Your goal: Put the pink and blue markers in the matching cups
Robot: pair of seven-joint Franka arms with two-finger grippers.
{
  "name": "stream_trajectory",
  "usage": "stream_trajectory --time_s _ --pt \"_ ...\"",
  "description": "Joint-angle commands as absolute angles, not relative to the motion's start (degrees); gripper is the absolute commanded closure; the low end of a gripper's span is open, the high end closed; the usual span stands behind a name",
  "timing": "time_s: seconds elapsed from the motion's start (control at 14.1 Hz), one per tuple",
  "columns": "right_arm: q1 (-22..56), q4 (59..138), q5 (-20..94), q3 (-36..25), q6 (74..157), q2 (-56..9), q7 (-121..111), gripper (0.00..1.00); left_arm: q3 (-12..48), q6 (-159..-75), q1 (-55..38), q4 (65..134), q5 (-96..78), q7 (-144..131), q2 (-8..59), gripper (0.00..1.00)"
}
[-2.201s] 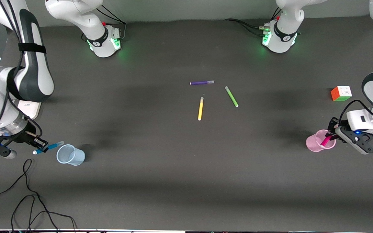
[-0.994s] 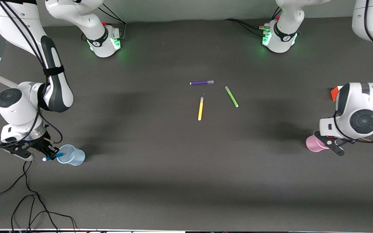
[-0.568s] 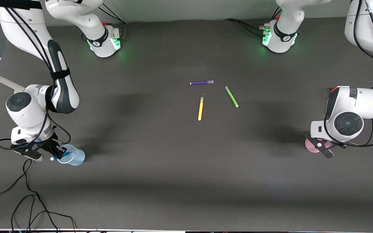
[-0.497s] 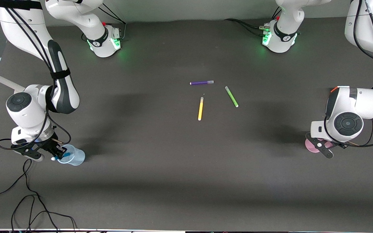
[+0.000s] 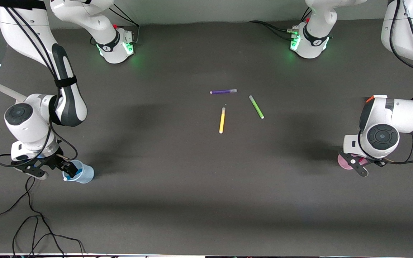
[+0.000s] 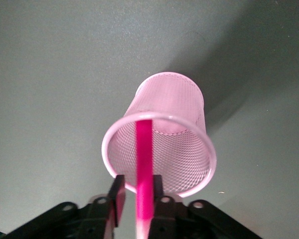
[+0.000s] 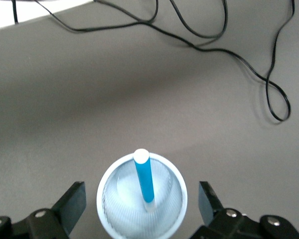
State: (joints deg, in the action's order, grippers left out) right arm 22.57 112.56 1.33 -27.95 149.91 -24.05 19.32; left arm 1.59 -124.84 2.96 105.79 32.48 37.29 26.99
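The blue marker (image 7: 144, 177) stands in the pale blue cup (image 7: 124, 214), white end up, leaning on the rim. My right gripper (image 7: 142, 196) is open wide, one finger on each side of the cup, touching nothing. In the front view this gripper (image 5: 71, 169) is over the blue cup (image 5: 84, 174) at the right arm's end of the table. The pink marker (image 6: 145, 164) points down into the pink cup (image 6: 174, 104). My left gripper (image 6: 138, 181) has it between slightly parted jaws, against one finger with a gap to the other. The left hand (image 5: 357, 166) covers most of the pink cup (image 5: 342, 161).
A purple pen (image 5: 223, 91), a yellow pen (image 5: 222, 120) and a green pen (image 5: 256, 106) lie mid-table. An orange cube corner (image 5: 370, 99) shows at the left arm's wrist. Black cables (image 5: 31, 222) trail nearer the front camera than the blue cup.
The right gripper brought the blue marker upright over the blue cup and opened; the marker now stands in the cup. The left hand swung over the pink cup with the pink marker.
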Motion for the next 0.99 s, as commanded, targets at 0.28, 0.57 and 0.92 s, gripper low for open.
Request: stream_trajectory --time_s 0.28,0.57,0.92 --pt "22.68 95.04 1.84 -28.04 118.00 -22.94 13.36 0.00 1.41 -124.38 2.81 104.16 33.49 37.00 25.94 0.01" --pt "22.68 92.46 6.15 -28.13 104.53 -15.85 4.77 0.00 4.91 -112.46 2.81 96.97 28.60 37.09 20.66 0.01" --pt "24.25 93.07 6.60 -28.12 95.81 -5.99 2.38 0.00 5.54 -85.73 2.37 77.63 7.50 26.17 19.69 0.01"
